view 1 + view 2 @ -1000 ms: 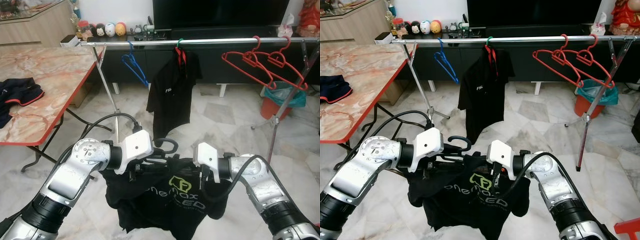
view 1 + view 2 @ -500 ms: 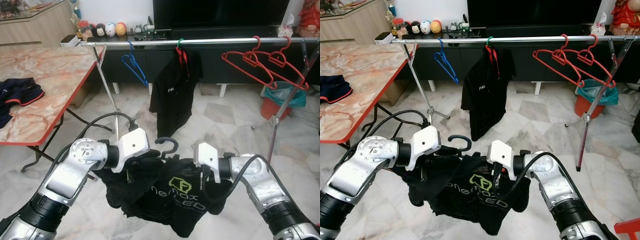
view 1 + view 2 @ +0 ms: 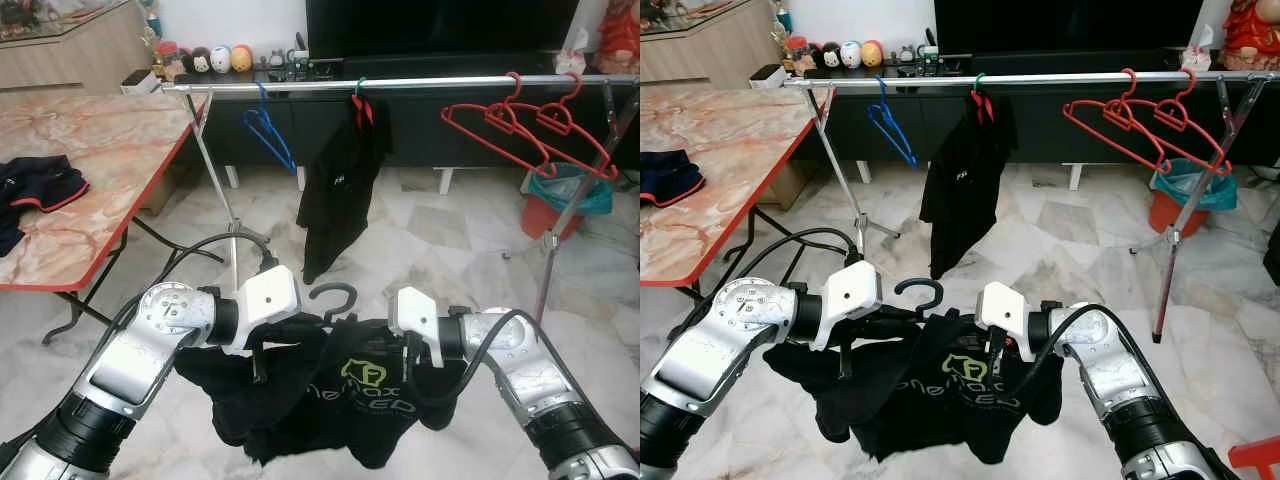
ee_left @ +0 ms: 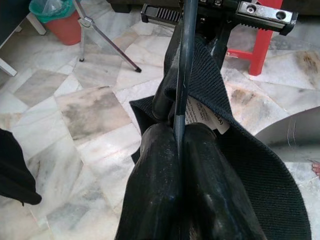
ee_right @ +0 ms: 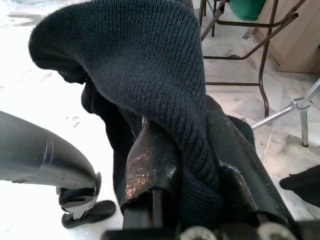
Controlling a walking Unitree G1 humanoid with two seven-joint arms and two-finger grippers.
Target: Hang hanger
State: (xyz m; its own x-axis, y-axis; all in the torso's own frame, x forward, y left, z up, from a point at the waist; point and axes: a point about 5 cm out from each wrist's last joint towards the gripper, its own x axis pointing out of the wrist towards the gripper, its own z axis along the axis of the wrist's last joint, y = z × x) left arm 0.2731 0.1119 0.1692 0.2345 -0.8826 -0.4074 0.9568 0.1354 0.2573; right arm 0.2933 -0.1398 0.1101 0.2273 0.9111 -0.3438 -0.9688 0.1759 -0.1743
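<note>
Pincers both clamped: left pincer (image 4: 181, 145) on thin dark hanger (image 3: 333, 295), right pincer (image 5: 187, 150) on knit black shirt (image 3: 330, 400)

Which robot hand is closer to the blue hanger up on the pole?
Left. The left gripper sits below the blue hanger, nearly under it. The right gripper is farther over, past the hanging black shirt.

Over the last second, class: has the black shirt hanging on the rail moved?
Yes. The hanging black shirt has swung round on the rail, turning from broad face-on to narrow edge-on; its hook stays at the same spot on the rail.
</note>
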